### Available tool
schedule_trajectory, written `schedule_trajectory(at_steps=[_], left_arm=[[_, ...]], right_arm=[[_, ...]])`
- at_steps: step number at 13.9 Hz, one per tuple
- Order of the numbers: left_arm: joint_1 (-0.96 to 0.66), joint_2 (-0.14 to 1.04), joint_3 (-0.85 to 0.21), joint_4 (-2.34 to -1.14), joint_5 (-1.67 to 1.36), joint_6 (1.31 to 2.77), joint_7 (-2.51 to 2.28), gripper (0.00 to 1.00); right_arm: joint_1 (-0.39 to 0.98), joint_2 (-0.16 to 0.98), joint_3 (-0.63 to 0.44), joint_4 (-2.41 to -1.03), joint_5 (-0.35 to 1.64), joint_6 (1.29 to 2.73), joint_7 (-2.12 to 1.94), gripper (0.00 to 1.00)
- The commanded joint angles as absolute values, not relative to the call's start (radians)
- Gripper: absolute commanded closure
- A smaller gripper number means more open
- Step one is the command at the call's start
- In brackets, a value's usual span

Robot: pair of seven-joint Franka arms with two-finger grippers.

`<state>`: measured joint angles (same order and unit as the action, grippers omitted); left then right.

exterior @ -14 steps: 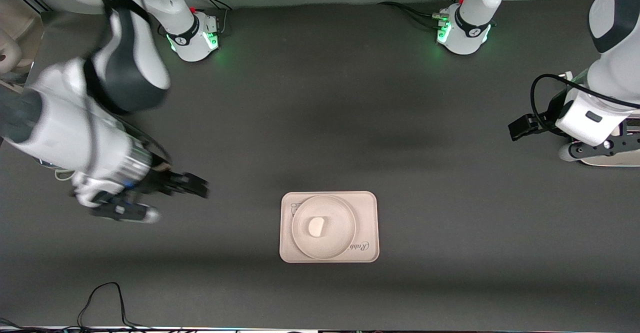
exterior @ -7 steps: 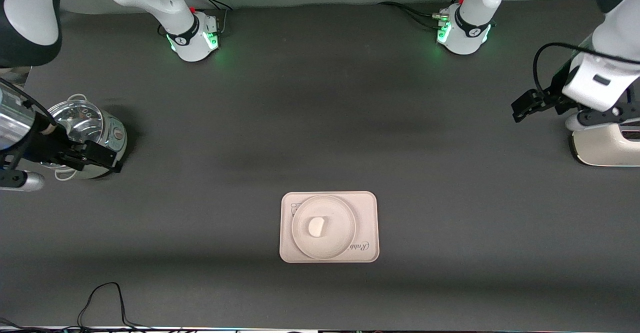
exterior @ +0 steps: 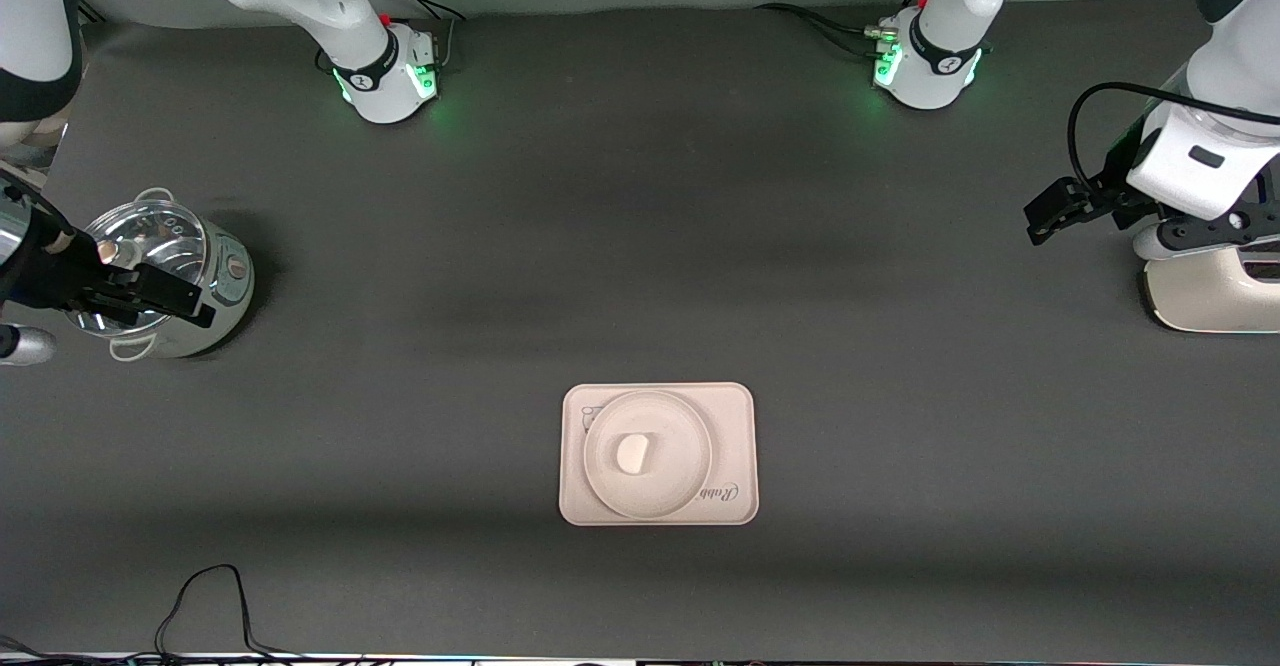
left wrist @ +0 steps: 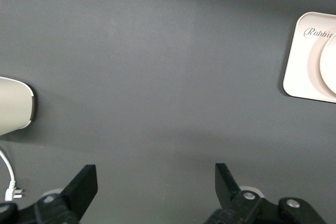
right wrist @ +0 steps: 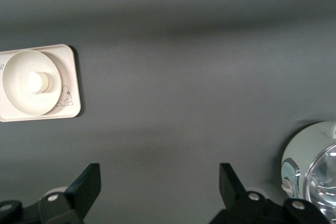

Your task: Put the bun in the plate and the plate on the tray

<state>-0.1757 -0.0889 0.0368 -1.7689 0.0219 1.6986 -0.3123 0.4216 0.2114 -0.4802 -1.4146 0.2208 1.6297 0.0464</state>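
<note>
From my seat, the bun [exterior: 634, 454] sits in the plate [exterior: 690, 446], and the plate rests on the tray [exterior: 735, 411], which lies on the counter [exterior: 640, 246] between my two grippers and well apart from both. My right gripper [exterior: 190, 308] hangs over the cooker pot [exterior: 215, 281] at the right arm's end of the counter, so the tray is toward the left arm's end from it. My left gripper [exterior: 1040, 224] hangs at the left arm's end, just beside a rounded appliance [exterior: 1215, 291] there. A cable [exterior: 205, 596] lies on the counter nearer the front camera than the pot.
</note>
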Motion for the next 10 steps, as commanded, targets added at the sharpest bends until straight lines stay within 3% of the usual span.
schedule_trajectory(at_steps=[1,3,4,10], left_arm=[[-0.190,-0.078,0.041,-1.744,0.038,1.694,-0.341,0.00],[-0.192,-0.078,0.041,-1.744,0.038,1.692,-0.341,0.00],[-0.192,-0.078,0.041,-1.744,0.038,1.692,-0.341,0.00],[-0.189,-0.078,0.041,-1.744,0.038,1.671,-0.342,0.00]], right_arm=[[0.258,0.172,-0.301,-1.436,0.154,1.629,0.026,0.00],[0.110,0.115,-0.145,-1.478,0.124,1.629,0.025,0.00],[0.100,0.091,-0.118,-1.502,0.068,1.629,0.025,0.00],[0.113,0.034,-0.110,-1.569,0.018,1.638,0.025,0.00]])
